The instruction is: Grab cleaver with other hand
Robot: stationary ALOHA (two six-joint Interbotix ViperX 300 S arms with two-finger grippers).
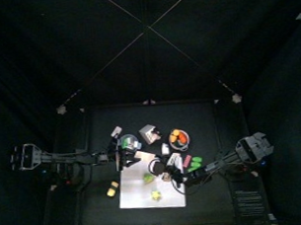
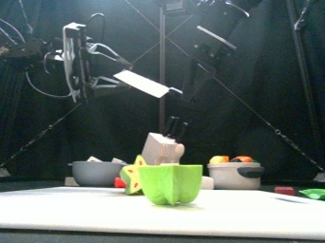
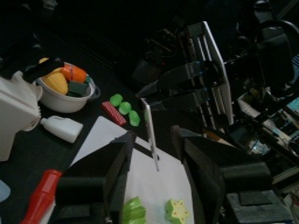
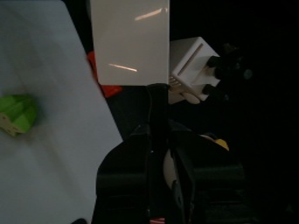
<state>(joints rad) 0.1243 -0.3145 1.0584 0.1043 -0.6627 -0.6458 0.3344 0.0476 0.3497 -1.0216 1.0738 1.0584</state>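
While aloft, cleaver (image 4: pixel 129 42) between right jaws.

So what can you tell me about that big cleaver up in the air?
The cleaver has a broad rectangular blade, pale and shiny like metal, on a dark handle. It hangs high above the table, blade roughly level and tilted slightly. The right tool clamps its handle; the open left tool is close beside the blade, not gripping it. Nothing else touches it.

The black table (image 2: pixel 51 233) carries a white board (image 2: pixel 76 196), a knife block (image 2: pixel 162 149) and two bowls (image 2: pixel 97 172).
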